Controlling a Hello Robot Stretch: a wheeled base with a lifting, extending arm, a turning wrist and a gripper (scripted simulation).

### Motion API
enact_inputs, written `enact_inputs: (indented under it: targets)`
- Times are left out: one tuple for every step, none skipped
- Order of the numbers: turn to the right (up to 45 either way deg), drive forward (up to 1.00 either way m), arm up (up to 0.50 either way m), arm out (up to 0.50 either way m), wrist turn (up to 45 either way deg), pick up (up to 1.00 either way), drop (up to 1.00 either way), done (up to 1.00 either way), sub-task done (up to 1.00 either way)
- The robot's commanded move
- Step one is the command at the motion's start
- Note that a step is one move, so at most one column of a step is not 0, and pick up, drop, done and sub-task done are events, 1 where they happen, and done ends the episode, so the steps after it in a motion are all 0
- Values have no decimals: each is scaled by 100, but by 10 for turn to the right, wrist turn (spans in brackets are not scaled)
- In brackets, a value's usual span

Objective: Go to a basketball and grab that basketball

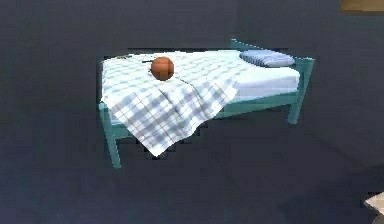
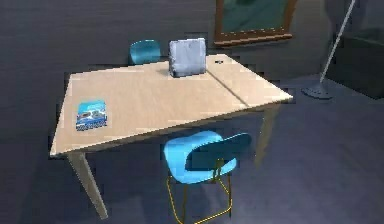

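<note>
Forward view: a bed (image 1: pixel 112 140) with a teal frame of straight square-section posts and rails stands on a dark, matte floor (image 1: pixel 60 180). A soft blanket (image 1: pixel 165 115) in a pale blue-and-white check covers the bed's left part and hangs in a loose pointed fold over the near side. The basketball (image 1: pixel 163 68) lies on this blanket, on top of the bed, towards the far edge and left of the bed's middle. It is a round, orange-brown ball with thin dark seam lines. Being a sphere, it has no long axis, and which way it faces cannot be told. To its right, a smooth pale blue sheet (image 1: pixel 255 88) is exposed, and a flat, striped blue pillow (image 1: pixel 266 60) lies at the right end against the headboard. The state of the tool cannot be told. Arm side view: a rectangular table (image 2: pixel 150 100) with a light wooden top and slanted wooden legs carries a flat blue book-like item (image 2: pixel 91 115) near its left edge and a grey, rounded boxy item (image 2: pixel 187 58) at its far edge. A teal chair (image 2: pixel 146 50) stands behind the table. A glossy blue moulded chair (image 2: pixel 205 160) on thin metal legs stands at the near side. Further right are a wood-framed picture (image 2: pixel 255 22) on the wall and a thin lamp pole on a round base (image 2: pixel 322 88).
</note>
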Motion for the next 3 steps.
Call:
enact_inputs:
  targets:
    - [0,100,0,0,0,0,0,0,0]
    - [180,0,0,0,0,0,0,0,0]
    - [0,10,0,0,0,0,0,0,0]
